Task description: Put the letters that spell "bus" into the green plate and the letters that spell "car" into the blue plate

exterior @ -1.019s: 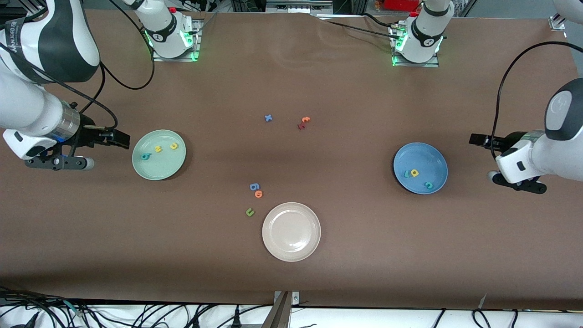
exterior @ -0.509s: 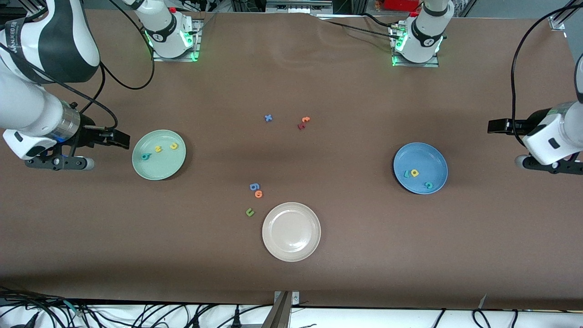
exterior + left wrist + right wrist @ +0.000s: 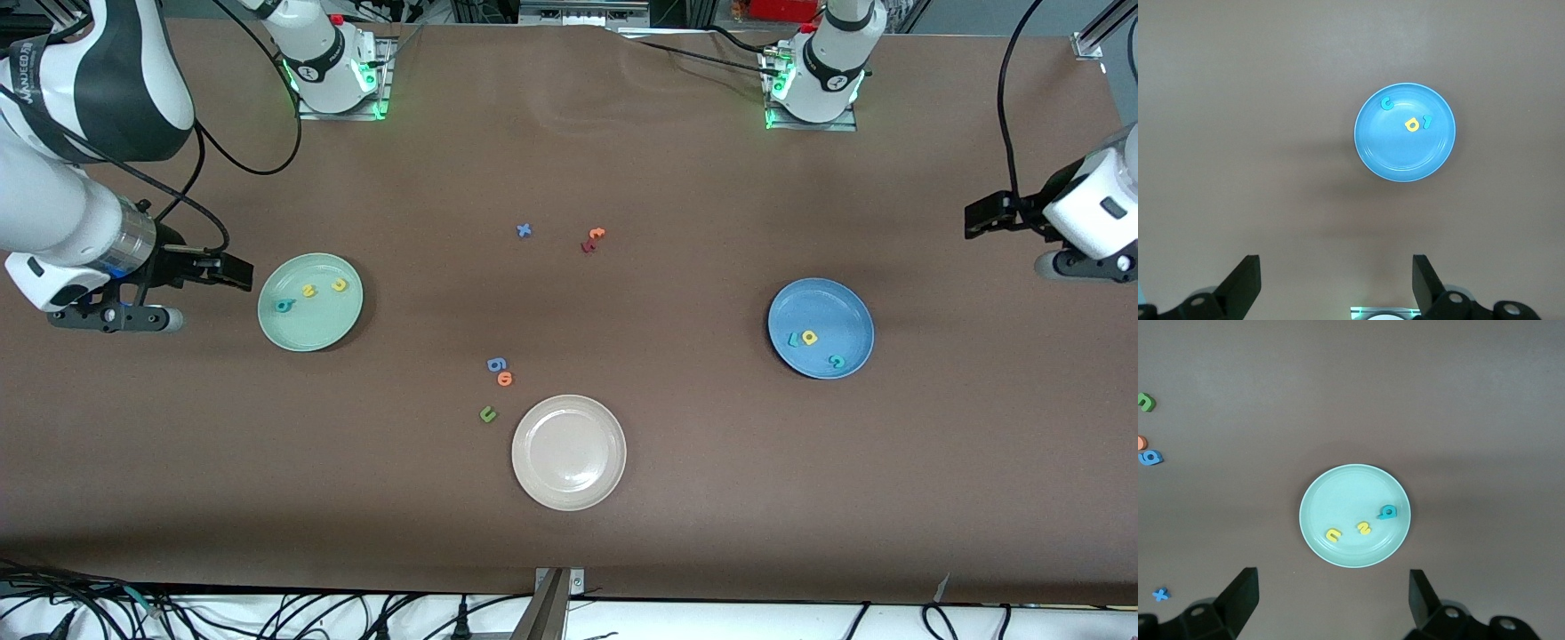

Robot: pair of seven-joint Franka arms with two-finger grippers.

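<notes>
Even overhead light, soft shadows

green plate (image 3: 310,302): pale mint
blue plate (image 3: 821,328): medium blue
beige plate (image 3: 569,452): off-white
worktop (image 3: 676,480): plain brown
"b" (image 3: 284,306): teal
"u" (image 3: 340,285): yellow

Dark red letter (image 3: 587,246) beside orange letter (image 3: 597,234): shape unreadable.

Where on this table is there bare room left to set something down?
Open cloth lies between the green plate and the blue "x", and between the beige plate and the blue plate. Crowded: the blue "g", orange letter and green "u" beside the beige plate.
</notes>
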